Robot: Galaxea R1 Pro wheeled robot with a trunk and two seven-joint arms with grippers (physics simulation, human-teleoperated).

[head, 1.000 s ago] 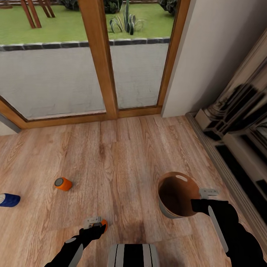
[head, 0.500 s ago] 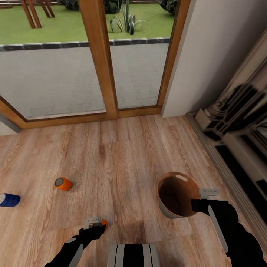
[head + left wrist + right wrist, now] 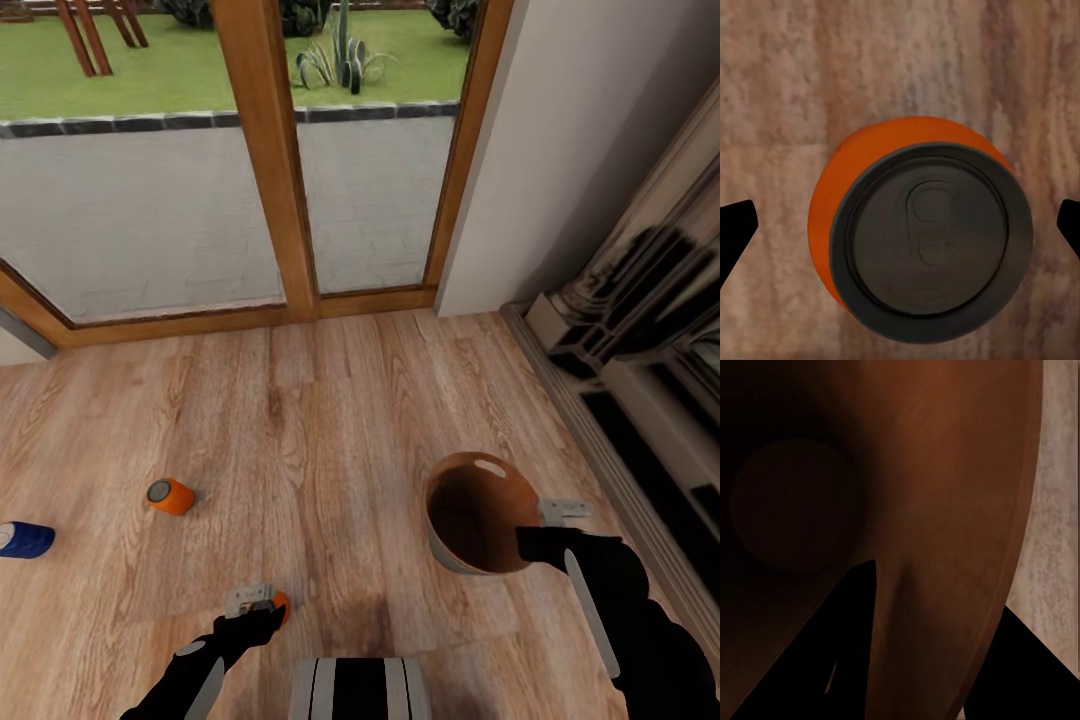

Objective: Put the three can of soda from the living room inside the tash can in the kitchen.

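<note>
Your left claw is hanging spread around an upright orange can; your right claw is clamping the empty bin's rim. All three cans are waiting on the floor.

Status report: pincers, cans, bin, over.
Left pincer open over upright orange can. Right pincer clamped on bin rim. Two cans loose on floor, path clear.
</note>
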